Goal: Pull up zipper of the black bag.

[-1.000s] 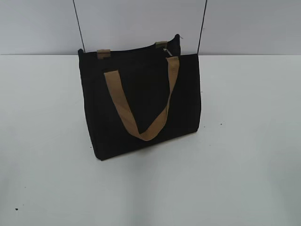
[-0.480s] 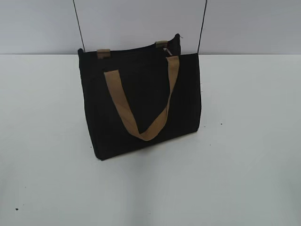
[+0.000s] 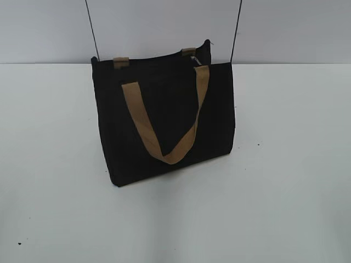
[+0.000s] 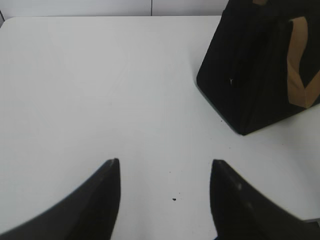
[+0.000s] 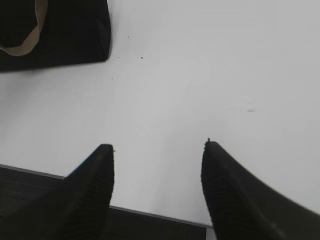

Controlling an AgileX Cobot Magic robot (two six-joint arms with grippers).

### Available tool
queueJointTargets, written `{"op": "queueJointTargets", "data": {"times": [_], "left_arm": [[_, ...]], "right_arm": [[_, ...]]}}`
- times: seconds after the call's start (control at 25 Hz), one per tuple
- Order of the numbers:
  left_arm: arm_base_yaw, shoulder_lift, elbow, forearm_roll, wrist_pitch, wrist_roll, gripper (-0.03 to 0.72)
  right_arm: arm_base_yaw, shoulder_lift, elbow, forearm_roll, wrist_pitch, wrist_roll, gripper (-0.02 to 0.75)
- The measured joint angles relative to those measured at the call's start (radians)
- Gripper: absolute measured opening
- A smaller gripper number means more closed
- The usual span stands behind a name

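The black bag (image 3: 164, 120) stands upright on the white table, with a tan strap handle (image 3: 164, 123) hanging down its front. The zipper runs along its top edge; a small silvery pull tab (image 3: 194, 60) shows near the right end. The bag also shows in the left wrist view (image 4: 250, 65) at upper right and in the right wrist view (image 5: 55, 30) at upper left. My left gripper (image 4: 165, 162) is open and empty over bare table, well short of the bag. My right gripper (image 5: 157, 145) is open and empty near the table's front edge. Neither gripper shows in the exterior view.
The white table (image 3: 285, 192) spreads all around the bag. Its front edge (image 5: 150, 212) lies just under my right gripper. Two thin dark cables (image 3: 92, 30) run up the grey back wall behind the bag.
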Motion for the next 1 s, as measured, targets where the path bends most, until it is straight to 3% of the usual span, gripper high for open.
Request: {"op": "queueJointTargets", "data": {"times": [0.4, 0.68, 1.0], "left_arm": [[0.0, 0.0, 0.0, -0.001, 0.0, 0.0, 0.438], [0.0, 0.0, 0.0, -0.001, 0.0, 0.0, 0.428], [0.0, 0.0, 0.0, -0.002, 0.0, 0.0, 0.4]], "right_arm": [[-0.005, 0.0, 0.0, 0.008, -0.005, -0.01, 0.429], [-0.111, 0.0, 0.0, 0.008, -0.006, -0.01, 0.429], [-0.124, 0.0, 0.0, 0.008, -0.006, -0.011, 0.429]]}}
